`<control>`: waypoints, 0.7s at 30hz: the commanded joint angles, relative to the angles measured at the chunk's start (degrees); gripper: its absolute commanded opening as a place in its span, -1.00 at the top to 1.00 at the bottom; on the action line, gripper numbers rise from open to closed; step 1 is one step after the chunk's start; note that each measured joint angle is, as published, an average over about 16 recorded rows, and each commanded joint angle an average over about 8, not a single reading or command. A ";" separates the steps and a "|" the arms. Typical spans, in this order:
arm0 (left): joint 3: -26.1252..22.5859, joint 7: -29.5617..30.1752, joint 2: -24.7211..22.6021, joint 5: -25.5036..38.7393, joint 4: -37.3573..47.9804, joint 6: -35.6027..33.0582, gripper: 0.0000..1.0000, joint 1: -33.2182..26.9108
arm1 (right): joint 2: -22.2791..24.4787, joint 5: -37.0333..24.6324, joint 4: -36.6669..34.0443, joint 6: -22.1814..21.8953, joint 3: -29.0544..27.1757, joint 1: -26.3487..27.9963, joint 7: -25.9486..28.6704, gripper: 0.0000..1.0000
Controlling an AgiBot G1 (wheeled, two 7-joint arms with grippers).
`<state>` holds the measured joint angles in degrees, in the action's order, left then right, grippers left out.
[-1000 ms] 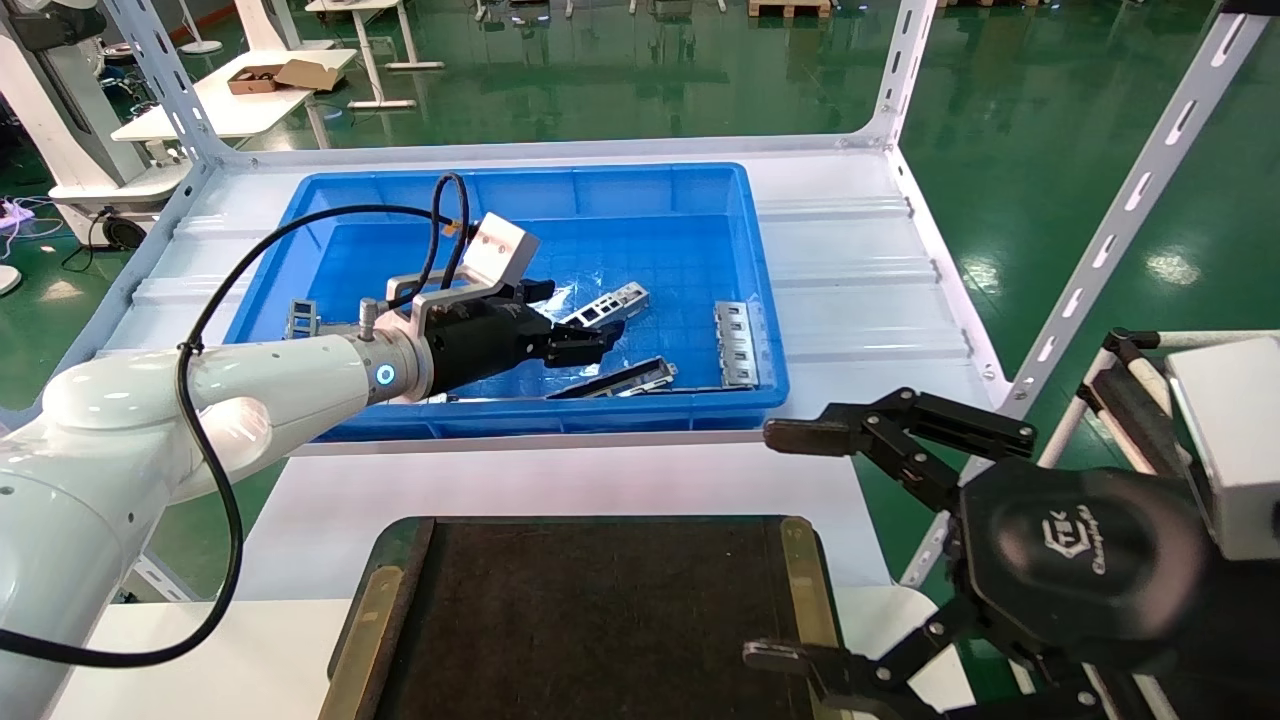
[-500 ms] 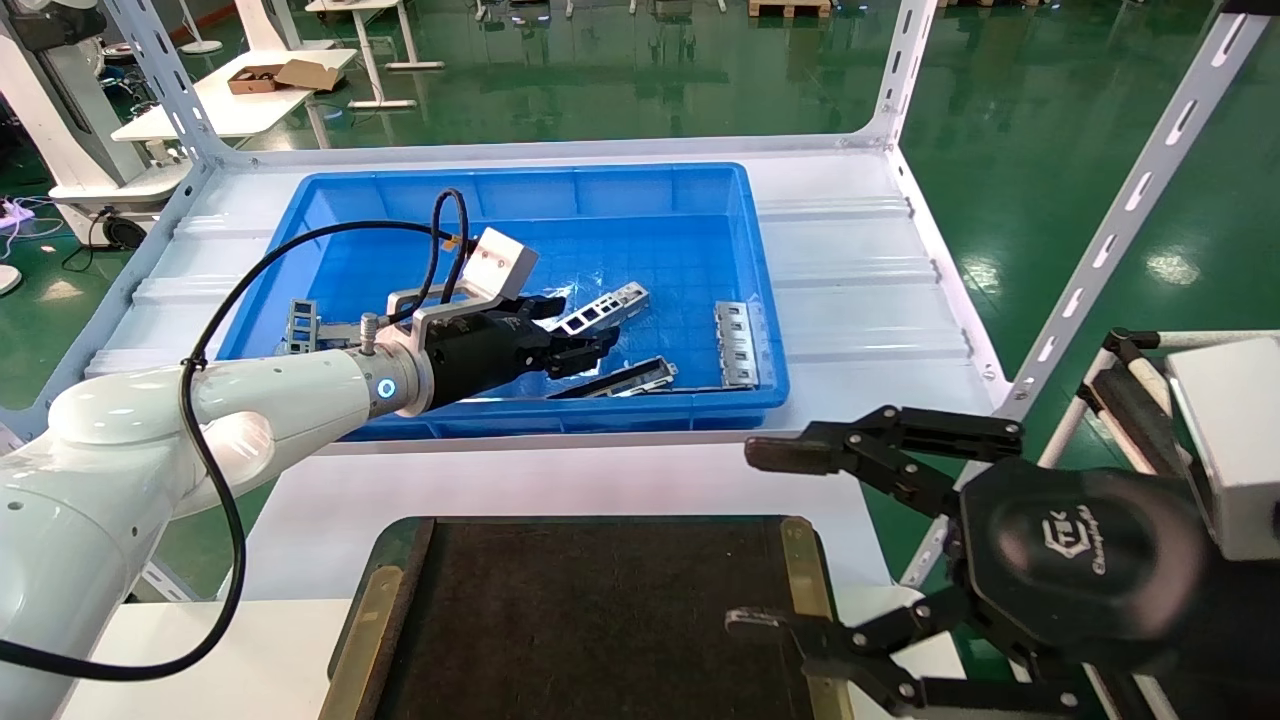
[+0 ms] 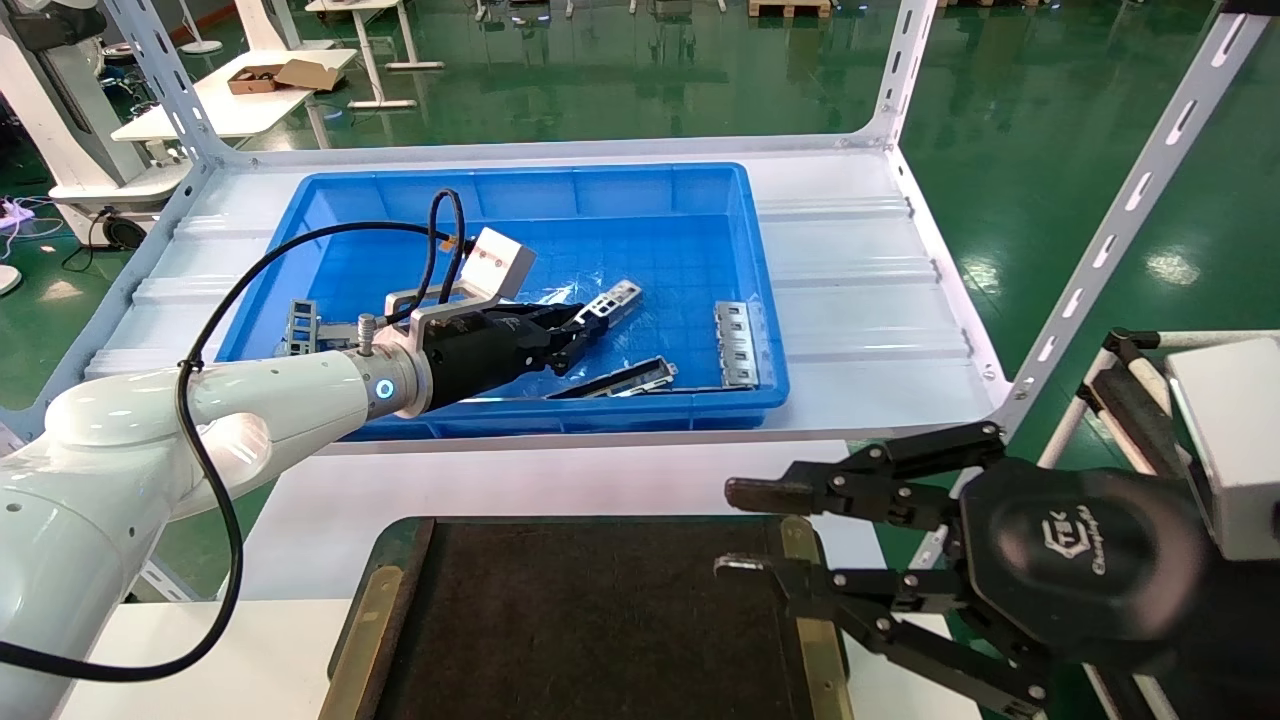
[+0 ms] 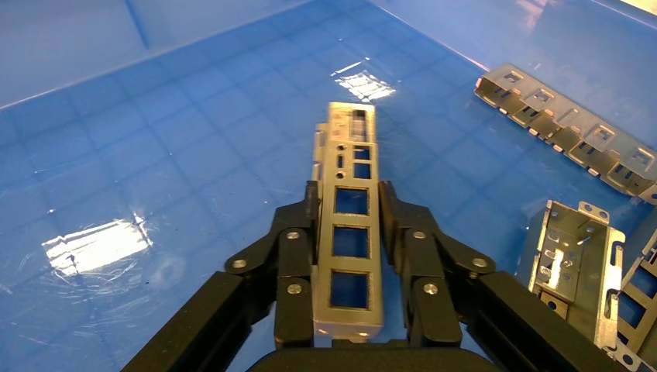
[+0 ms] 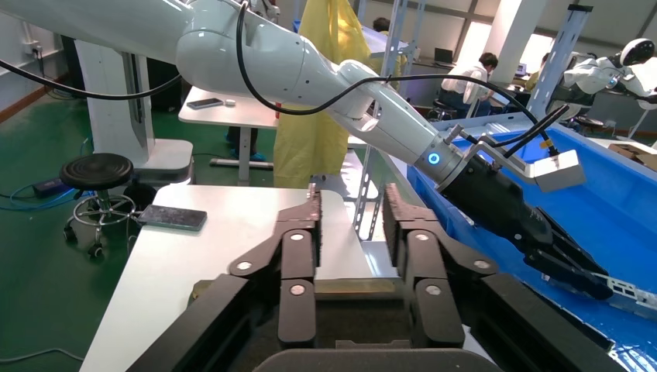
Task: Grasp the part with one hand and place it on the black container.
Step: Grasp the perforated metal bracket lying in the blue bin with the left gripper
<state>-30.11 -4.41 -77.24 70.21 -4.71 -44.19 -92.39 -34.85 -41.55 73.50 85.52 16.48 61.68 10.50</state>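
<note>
Left claw [image 3: 580,330] reaching into the blue bin [image 3: 520,190], clamped on the part [image 3: 610,303]. Seen from the left wrist: both fingers [image 4: 294,256] pressed against the long edges of the part [image 4: 350,232], square cutouts running down the middle, far end sticking out beyond the fingertips. Tilted up toward its far end in the head view; whether any of it touches the bin floor, cannot tell.

Elsewhere in the bin: a long silver strip with cutouts [image 3: 735,343] lying flat near the right wall, also visible from the left wrist [image 4: 565,136]. A darker bar [image 3: 625,378] lying just below the left claw, near the front wall. A grey bracket [image 3: 300,322] near the left wall, partly behind the arm. A boxy metal piece [image 4: 573,263] close beside the claw in the left wrist view.

Black container [image 3: 590,620] lying flat on the white counter [image 3: 560,480], in front of the bin, olive-gold strips on both side edges.

Right claw [image 3: 745,530] hovering at the container's right edge, fingers [image 3: 760,494] apart with a modest gap, gripping nothing. From the right wrist: fingers [image 5: 298,256] spread, left arm and left claw [image 5: 577,271] visible across in the bin.
</note>
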 commanded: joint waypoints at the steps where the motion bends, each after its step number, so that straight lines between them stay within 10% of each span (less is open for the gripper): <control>1: -0.07 0.09 -0.01 -0.08 0.12 0.05 1.00 -0.04 | 0.00 0.01 0.00 0.00 0.01 0.00 0.00 1.00; 21: 2.21 -2.46 2.53 -4.82 -2.12 -9.02 1.00 -1.63 | 0.03 0.06 0.00 -0.04 0.08 0.02 -0.04 1.00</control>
<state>-28.00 -6.54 -74.34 65.50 -6.98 -54.20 -93.91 -34.81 -41.50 73.50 85.48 16.56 61.69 10.46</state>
